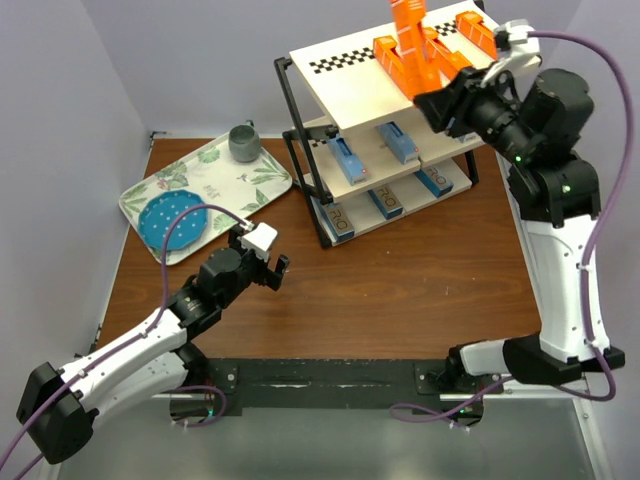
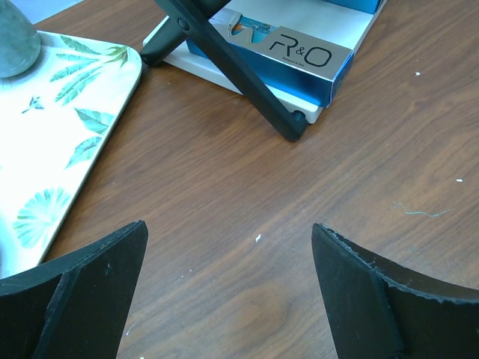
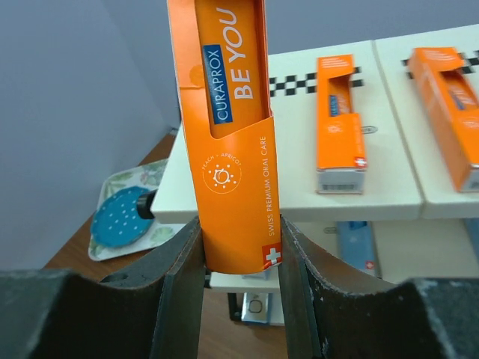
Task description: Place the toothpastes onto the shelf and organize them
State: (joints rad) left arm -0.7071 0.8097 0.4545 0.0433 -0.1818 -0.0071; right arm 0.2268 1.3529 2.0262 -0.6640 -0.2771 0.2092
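Held carton: the right gripper [image 3: 239, 232] is pinching an orange toothpaste carton [image 3: 228, 149] by its lower end. The carton stands upright between the two fingers and rises well above them. It is held in the air at the front edge of the shelf [image 3: 389, 202], by the top board. Several more orange cartons [image 3: 340, 123] lie flat on that board. Blue cartons [image 1: 348, 158] on the middle tier, blue cartons [image 1: 338, 218] with silver tops on the lowest. The left gripper [image 2: 228, 228] is spread wide and holds nothing, low over the wooden table [image 2: 224, 172], between the leaf-patterned tray [image 2: 75, 112] and the shelf foot
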